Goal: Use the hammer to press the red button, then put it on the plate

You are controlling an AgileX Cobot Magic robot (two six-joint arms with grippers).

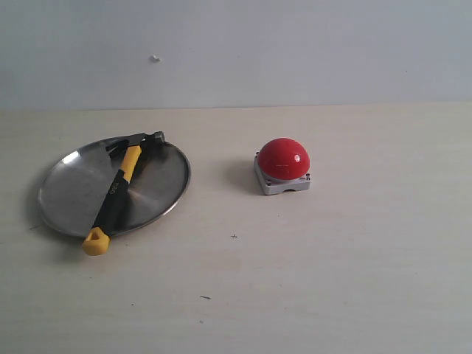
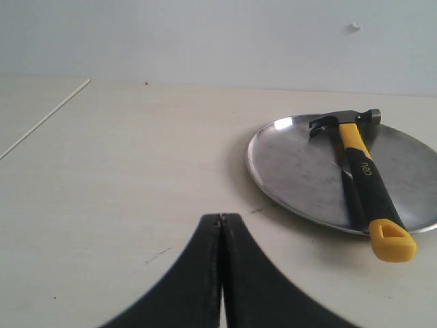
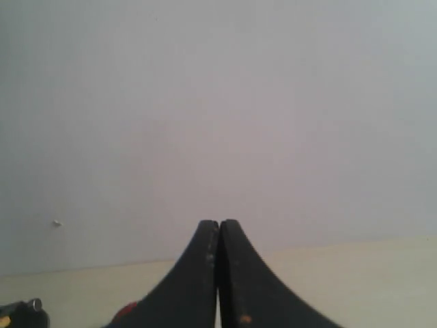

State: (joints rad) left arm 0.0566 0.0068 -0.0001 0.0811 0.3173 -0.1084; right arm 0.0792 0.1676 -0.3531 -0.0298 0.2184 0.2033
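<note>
The left gripper is holding its two black fingers pressed together with nothing between them, hovering over the bare table. Ahead of it and well apart, the plate is carrying the hammer. The steel head is resting by the rim farthest from this gripper, and the handle is running back across the dish. The yellow butt is overhanging the near rim, so the grip end is pointing toward the fingers and would be the easy place to take hold.

The right gripper is likewise closed on nothing and facing mostly the wall. A red smear low beside its fingers is probably the red button, though it is too blurred to be sure. The button is sitting alone on its grey base, with neither gripper touching it.

With the hammer lying on the plate and both grippers empty, the placing looks finished. Whether the press has happened is not showing.
</note>
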